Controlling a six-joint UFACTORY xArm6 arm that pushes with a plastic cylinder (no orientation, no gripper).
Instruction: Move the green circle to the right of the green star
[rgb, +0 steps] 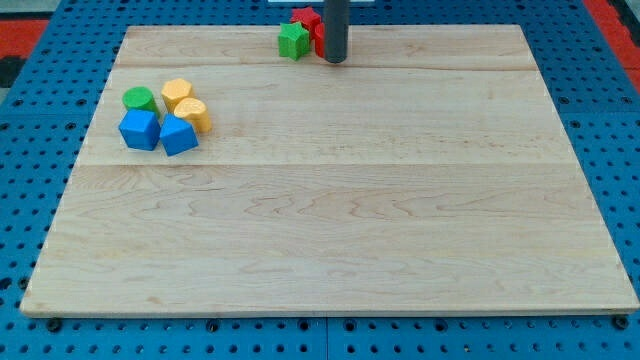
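Inspection finding: no legible text, label, brand mark, number or sign anywhere in the camera view. The wooden board (330, 200) carries only grain and plank seams; the coloured blocks at upper left and top centre of the frame have plain faces; the blue perforated surface (40, 150) around the board is unmarked

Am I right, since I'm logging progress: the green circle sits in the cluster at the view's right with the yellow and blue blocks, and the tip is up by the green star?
Not quite. The camera view shows the green circle in a cluster at the view's left, with the two yellow blocks and two blue blocks. The rest holds: my tip is up by the green star.
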